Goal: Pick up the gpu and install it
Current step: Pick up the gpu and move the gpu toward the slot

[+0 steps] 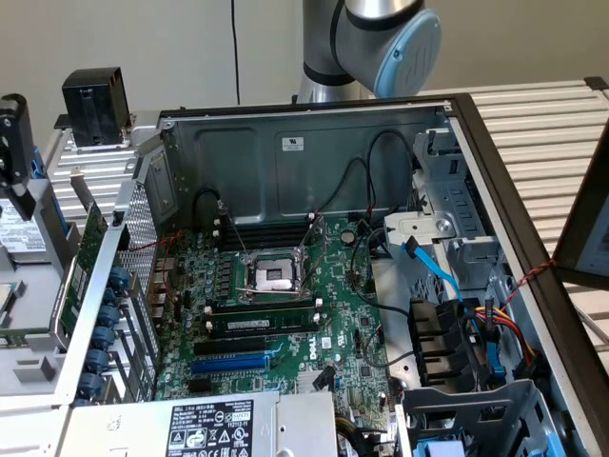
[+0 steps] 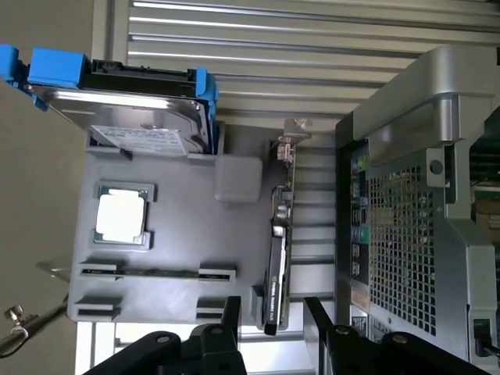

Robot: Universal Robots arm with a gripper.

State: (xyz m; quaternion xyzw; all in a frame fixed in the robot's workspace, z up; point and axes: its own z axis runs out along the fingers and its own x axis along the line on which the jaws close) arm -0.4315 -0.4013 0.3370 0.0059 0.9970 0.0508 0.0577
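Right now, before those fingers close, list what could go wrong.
1. The open gripper brackets only one end of the gpu, which stands on edge in the grey tray. An off-centre pinch could tilt or jam it.
2. The computer case sits close beside the card, so one finger may strike its perforated wall.
3. A dragged tray could jostle the hard drive and processor chip.

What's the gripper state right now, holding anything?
Gripper: open, holding nothing; jaws stand apart in line with the gpu, which sits on edge in the gray holder.
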